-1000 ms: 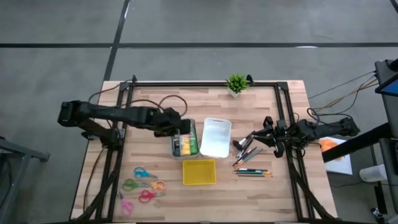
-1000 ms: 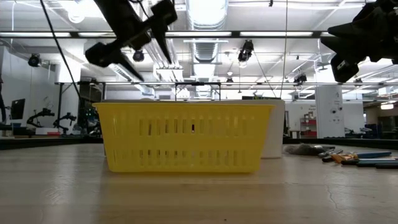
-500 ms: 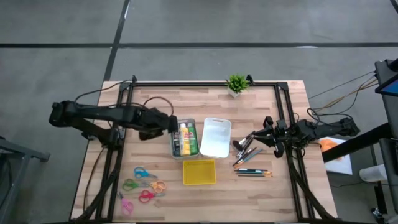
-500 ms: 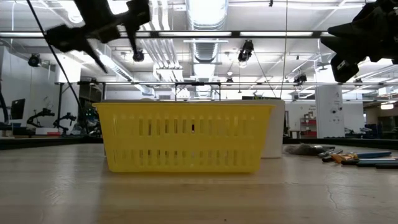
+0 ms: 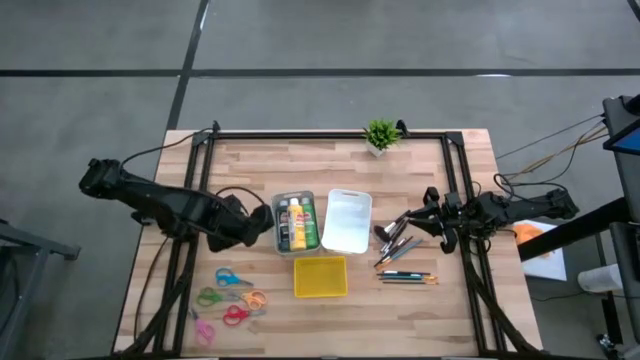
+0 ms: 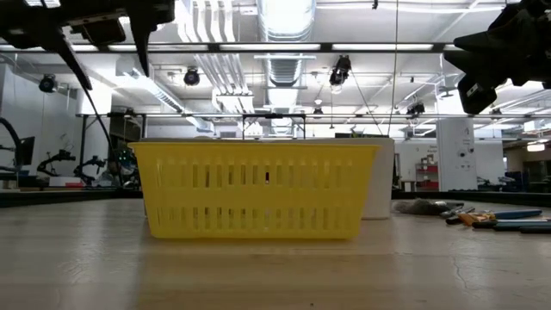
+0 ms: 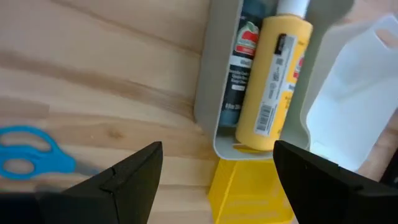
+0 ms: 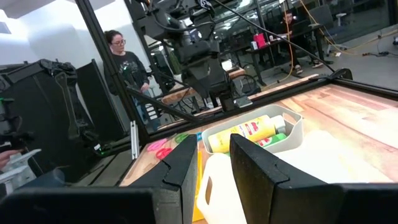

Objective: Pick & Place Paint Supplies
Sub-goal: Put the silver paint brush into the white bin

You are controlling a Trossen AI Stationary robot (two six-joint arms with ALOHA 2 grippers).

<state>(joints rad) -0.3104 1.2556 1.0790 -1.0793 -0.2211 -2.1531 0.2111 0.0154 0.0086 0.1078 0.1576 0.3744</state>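
Three paint bottles lie side by side in a grey tray [image 5: 296, 196]: a dark one [image 5: 285, 222], a yellow one [image 5: 297, 222] and a green one [image 5: 311, 224]. My left gripper [image 5: 255, 229] hangs open above the table just left of that tray, touching nothing. In its wrist view the dark bottle [image 7: 244, 59] and the yellow bottle [image 7: 275, 81] show beyond the open fingers. Brushes [image 5: 398, 240] and pencils [image 5: 408, 277] lie on the table at the right. My right gripper [image 5: 427, 216] waits above the brushes, open and holding nothing.
A white tray [image 5: 347, 220] sits right of the grey one, and a yellow basket [image 5: 320, 277] stands nearer the front edge. Several coloured scissors [image 5: 230, 297] lie at the front left. A small potted plant [image 5: 380, 135] stands at the far edge. A person [image 8: 121, 59] is beyond the table.
My left gripper has drawn away from above the grey tray toward the table's left and near edges, staying at about the same height and rolling about its own axis. It stayed open throughout. The bottles it had covered now show in full.
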